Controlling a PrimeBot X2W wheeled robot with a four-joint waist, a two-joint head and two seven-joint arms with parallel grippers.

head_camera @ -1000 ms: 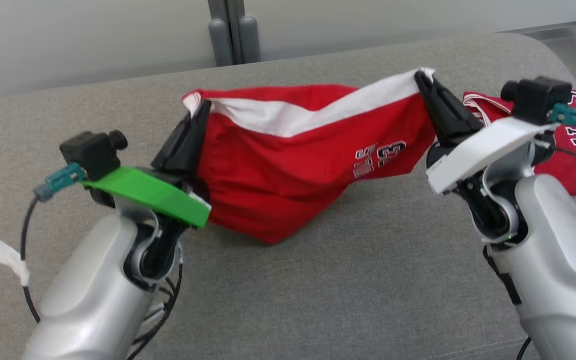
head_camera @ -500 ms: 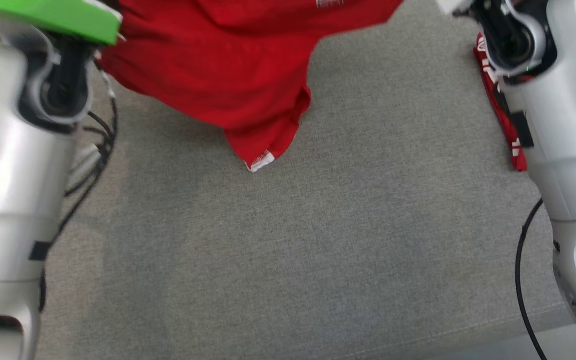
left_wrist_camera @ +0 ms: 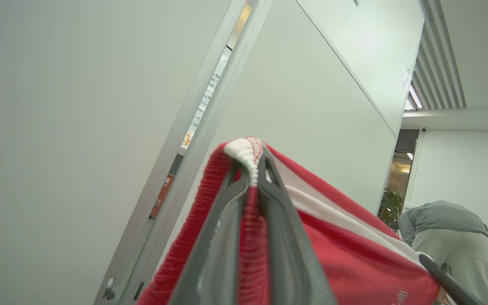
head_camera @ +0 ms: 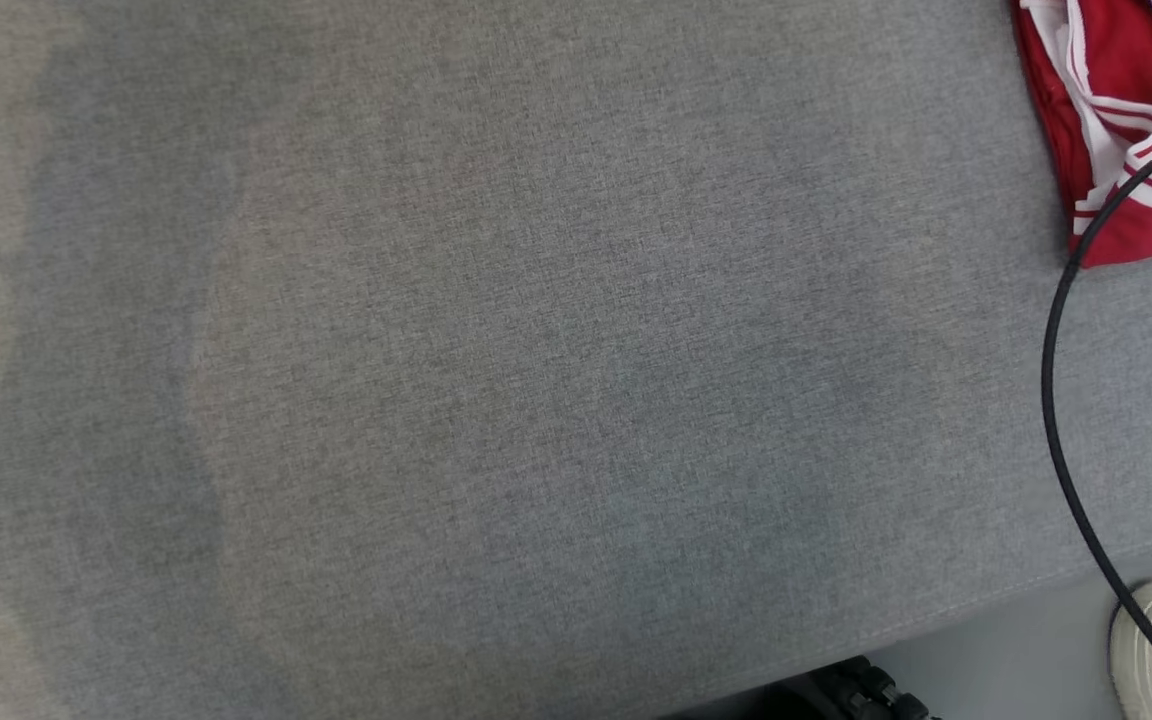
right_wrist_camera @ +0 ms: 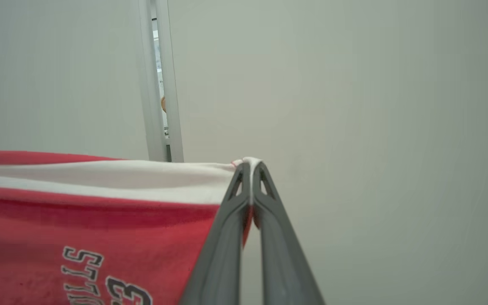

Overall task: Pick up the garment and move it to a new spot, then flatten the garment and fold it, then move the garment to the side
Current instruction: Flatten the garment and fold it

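My left claw [left_wrist_camera: 250,167] was clamped on one end of the white side stripe of the red shorts [left_wrist_camera: 345,254]. My right claw [right_wrist_camera: 250,169] was pinched shut on the other end. The cloth hung between them, low in both wrist frames against the pale wall [right_wrist_camera: 354,84]. I judged it light, limp and stretchy, with the stripe the surest hold. A second earlier the shorts sagged onto the grey cushion [head_camera: 536,350]. The head camera had since dipped to bare cushion, with another red garment [head_camera: 1116,130] at upper right.
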